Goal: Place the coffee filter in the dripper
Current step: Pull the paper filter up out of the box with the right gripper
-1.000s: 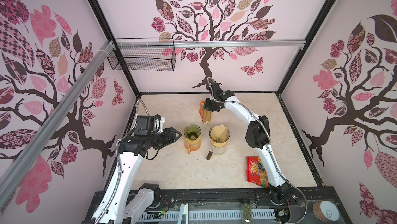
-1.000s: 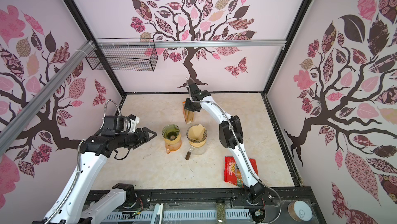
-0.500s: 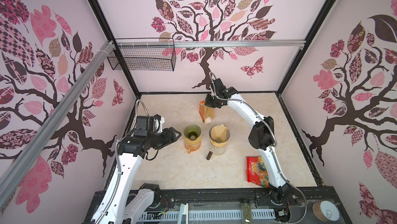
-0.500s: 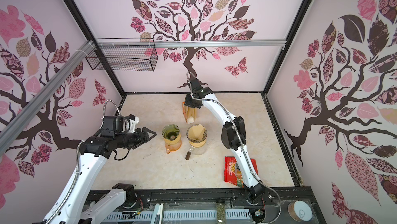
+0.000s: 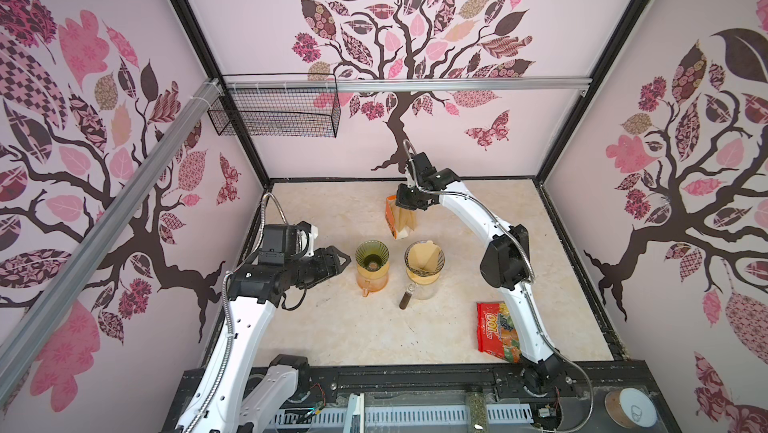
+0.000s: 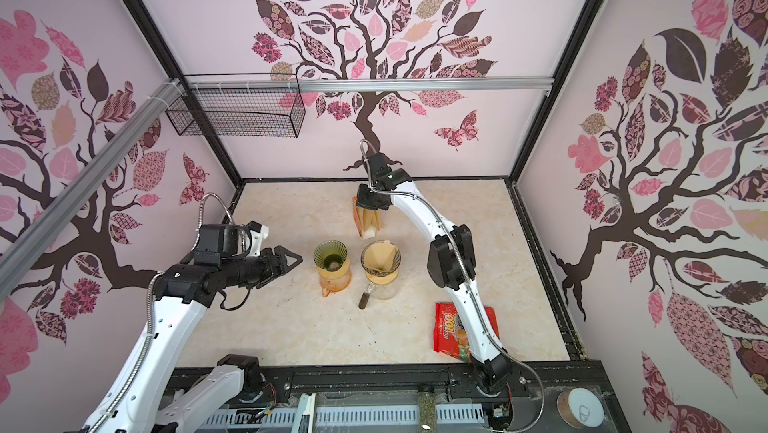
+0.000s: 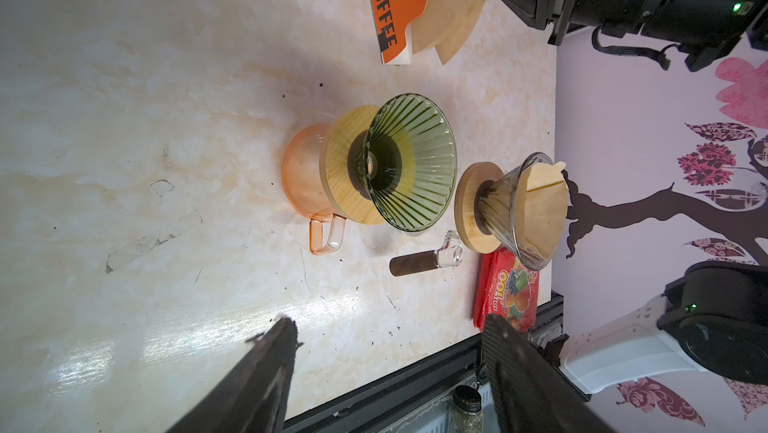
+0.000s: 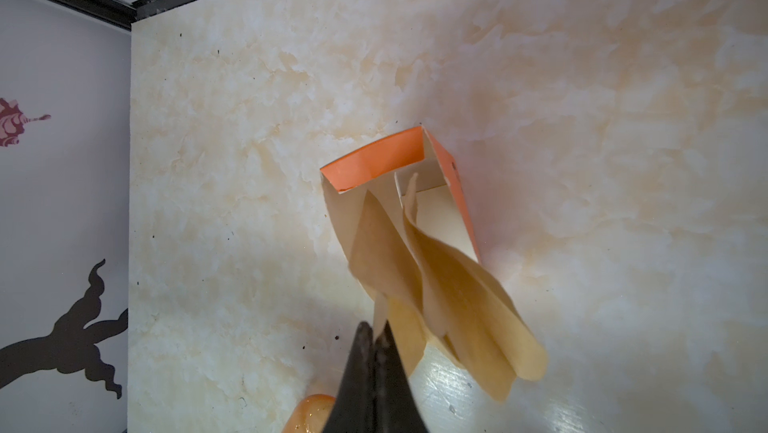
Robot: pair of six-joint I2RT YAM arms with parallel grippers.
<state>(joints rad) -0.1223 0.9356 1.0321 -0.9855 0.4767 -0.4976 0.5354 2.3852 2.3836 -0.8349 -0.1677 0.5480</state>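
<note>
Table [image 5: 353, 327]: a marbled top, on which the green dripper [image 5: 372, 254] is stood near the middle.
Wire basket [image 5: 274, 113]: hung on the back wall, well above and to the left of the green dripper.
Left gripper [image 7: 390, 323]: held just left of the green dripper and aimed at it; the fingers are spread wide and nothing is held between them.
Right gripper [image 8: 375, 333]: held behind the green dripper, over the filter box; the fingers are pressed together on the edge of a coffee filter.
Snack packet [image 5: 496, 331]: laid flat, well to the right of the green dripper and nearer the front.
Orange carafe [image 5: 372, 281]: stood directly under the green dripper, which is seated on it.
Filter box [image 5: 390, 215]: orange, open, stood just behind the green dripper.
Clear dripper [image 5: 424, 260]: stood just right of the green dripper and lined with brown paper.
Coffee filter [image 8: 436, 285]: brown paper, pinched above the box behind the green dripper, its far end reaching into the box mouth; other sheets are fanned beside it, and how many are pinched cannot be told.
</note>
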